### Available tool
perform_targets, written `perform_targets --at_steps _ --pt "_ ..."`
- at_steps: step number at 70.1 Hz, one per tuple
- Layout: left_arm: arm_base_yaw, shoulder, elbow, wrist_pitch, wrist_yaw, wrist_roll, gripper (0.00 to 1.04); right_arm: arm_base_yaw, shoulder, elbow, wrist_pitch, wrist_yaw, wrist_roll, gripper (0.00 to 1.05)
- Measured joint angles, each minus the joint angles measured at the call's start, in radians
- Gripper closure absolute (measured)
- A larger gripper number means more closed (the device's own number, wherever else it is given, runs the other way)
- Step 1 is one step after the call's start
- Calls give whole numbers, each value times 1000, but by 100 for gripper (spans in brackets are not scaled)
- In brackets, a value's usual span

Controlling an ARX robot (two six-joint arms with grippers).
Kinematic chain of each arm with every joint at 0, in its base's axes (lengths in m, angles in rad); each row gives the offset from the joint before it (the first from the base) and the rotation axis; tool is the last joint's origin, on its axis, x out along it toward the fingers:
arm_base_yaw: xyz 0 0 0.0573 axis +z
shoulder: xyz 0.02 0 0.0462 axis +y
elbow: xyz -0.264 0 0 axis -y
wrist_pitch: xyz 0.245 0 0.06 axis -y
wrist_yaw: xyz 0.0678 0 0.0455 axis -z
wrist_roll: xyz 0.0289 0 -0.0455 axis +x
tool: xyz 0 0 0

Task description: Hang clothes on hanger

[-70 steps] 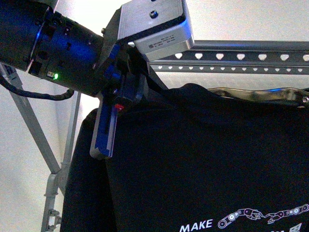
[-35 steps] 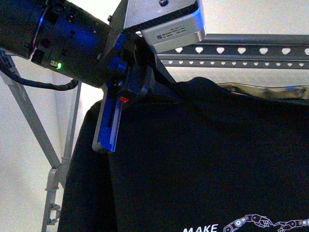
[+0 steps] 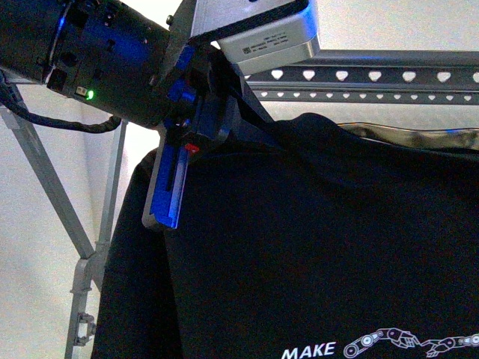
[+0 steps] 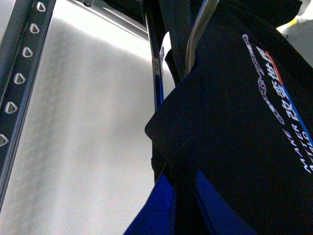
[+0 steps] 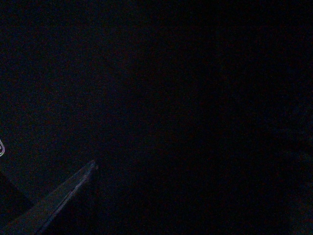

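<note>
the front view takes in the wide scene: the black t-shirt [image 3: 314, 247] fills the lower right, its top edge just below the grey rack [image 3: 374, 75] with its rows of heart-shaped holes, a slanted leg [image 3: 45, 179] at the left, and the white "make" print [image 3: 307, 351] beside the robot-hands graphic [image 3: 404, 342] at the bottom. the left tool [image 3: 176, 179] sits at the shirt's raised left shoulder, with black cloth running up into it. only the left wrist view shows the grip close up: the left tool [image 4: 183, 196] has its blue fingers [image 4: 154, 215] closed with black cloth between them, so it is clamped on the t-shirt [image 4: 234, 137]. it also shows the lettering on the shirt's front and a rack rail [image 4: 14, 93] off to one side, apart from the cloth. the right wrist view is dark, and the right tool appears in no readable view, so i cannot tell its state.
</note>
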Motion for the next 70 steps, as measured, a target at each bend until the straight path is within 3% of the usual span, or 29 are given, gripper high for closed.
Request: perform_targets --at_steps 24,33,43,48,65,70 --pt "0 0 0 0 1 11 99 5 9 12 -29 10 -11 74" --pt "0 -1 3 0 5 11 79 5 11 12 -30 3 -8 92" --pt "0 -4 5 0 5 11 58 5 14 12 -32 8 -8 95" --pt "0 -5 5 0 6 11 42 5 15 12 -32 14 -16 95" --pt "0 -6 8 1 12 11 8 -7 37 -11 -25 42 -51 95" --pt "0 -8 12 1 13 13 6 -18 48 -19 -25 51 -62 95"
